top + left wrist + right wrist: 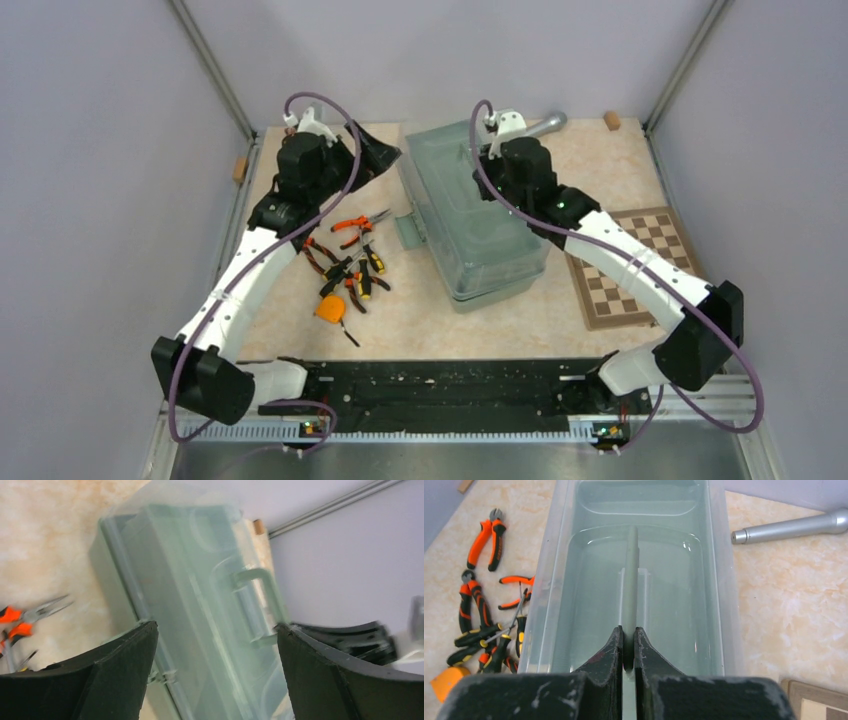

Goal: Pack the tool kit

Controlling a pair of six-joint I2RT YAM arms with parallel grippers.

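The sage-green toolbox (487, 240) stands mid-table with its translucent lid closed. My right gripper (492, 158) is over its far end, shut on the lid's green handle (630, 575); in the right wrist view the gripper (628, 635) pinches the handle edge-on. My left gripper (383, 155) is open and empty, just left of the box's far end; in the left wrist view it (216, 626) faces the box (180, 580) and its handle (256, 605). Orange-handled pliers (360, 222), black-yellow screwdrivers (366, 275) and the orange tape measure (329, 309) lie loose on the table left of the box.
A brown-and-cream chessboard (630, 265) lies right of the box under my right arm. A grey metal cylinder (541, 125) lies behind the box. Small wooden blocks sit at the back right corner (611, 120) and at the left edge (239, 168).
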